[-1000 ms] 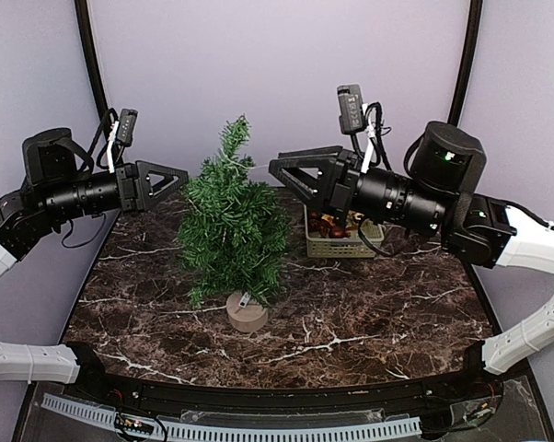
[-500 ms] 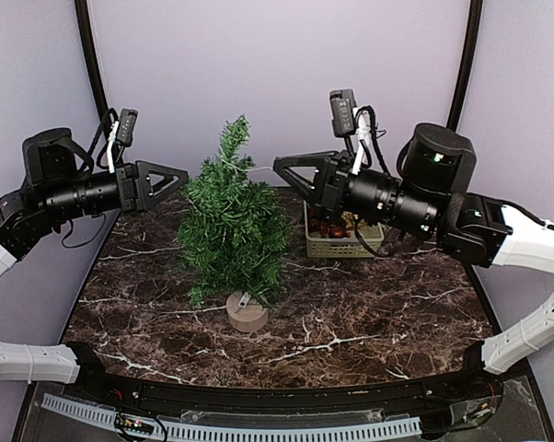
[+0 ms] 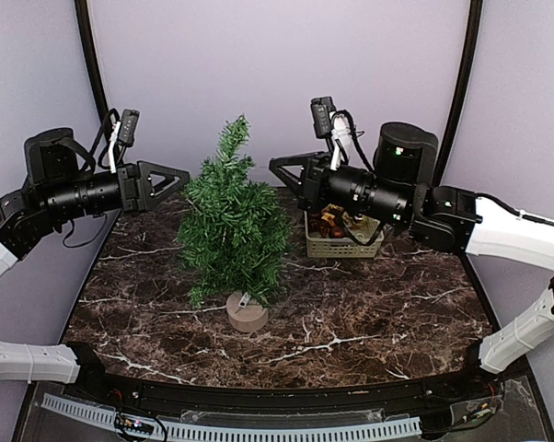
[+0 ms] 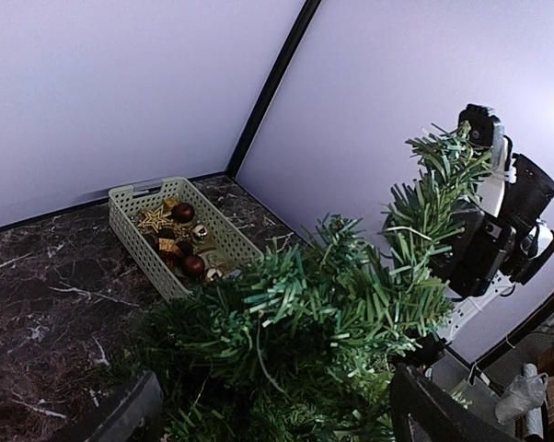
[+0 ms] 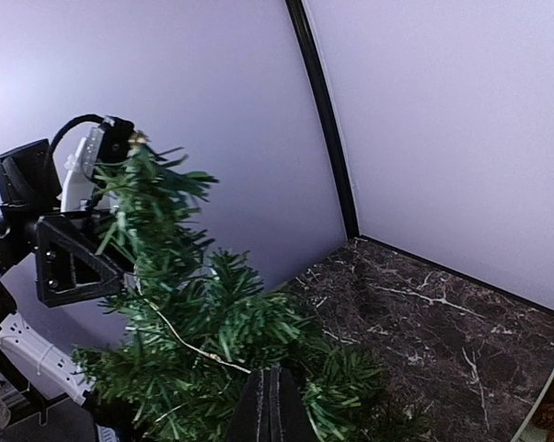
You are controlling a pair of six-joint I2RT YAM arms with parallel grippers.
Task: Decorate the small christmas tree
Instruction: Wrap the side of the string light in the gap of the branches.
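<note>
1. While both my arms reach in level above the dark brown, white-veined marble tabletop, the small christmas tree, a dark-green artificial conifer with bristly needles, stands upright just left of centre in the top view, between my two grippers.
2. Its round tan stump-like base sits on the marble in the lower middle of that frame.
3. My left gripper points at the upper branches from the upper left of the top view. In the left wrist view its black fingers sit in the two bottom corners, spread wide, with foliage filling the gap between them.
4. My right gripper shows at the bottom centre of the right wrist view, pressed together into one black wedge with its tip just short of the needles.
5. A thin pale strand runs across the branches down toward that tip; I cannot tell whether I am pinching it.
6. A pale green slotted plastic basket lies on the marble at the middle left of the left wrist view, holding dark red balls and a gold star.
</note>
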